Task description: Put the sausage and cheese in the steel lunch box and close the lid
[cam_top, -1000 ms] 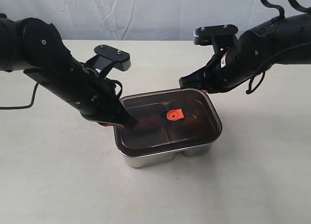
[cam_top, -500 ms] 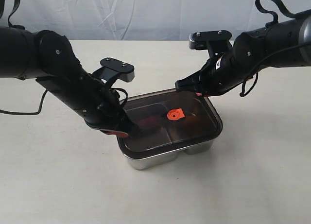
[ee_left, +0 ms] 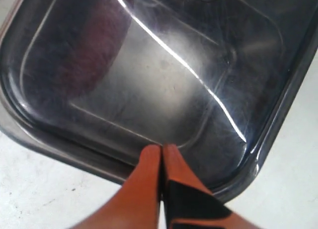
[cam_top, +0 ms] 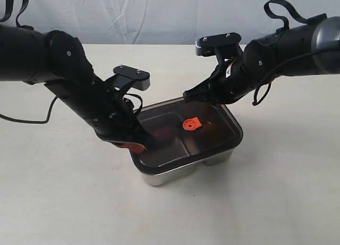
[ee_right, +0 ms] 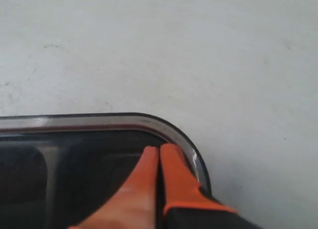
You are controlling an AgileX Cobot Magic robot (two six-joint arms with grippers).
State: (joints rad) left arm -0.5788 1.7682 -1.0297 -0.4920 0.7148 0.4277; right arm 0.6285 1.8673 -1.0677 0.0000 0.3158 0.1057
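The dark tinted see-through lid lies on the shiny steel lunch box on the worktop, seemingly stiff, light and slick, best pressed at its rim, where the left fingers and right fingers, each pair pinched together, sit.

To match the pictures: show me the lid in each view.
Exterior view: lid at centre, on the steel lunch box.
Left wrist view: lid fills the picture beyond the left gripper.
Right wrist view: only the lid's rounded corner, at the right gripper.
Shared landmark: the lid's dark rounded rim.
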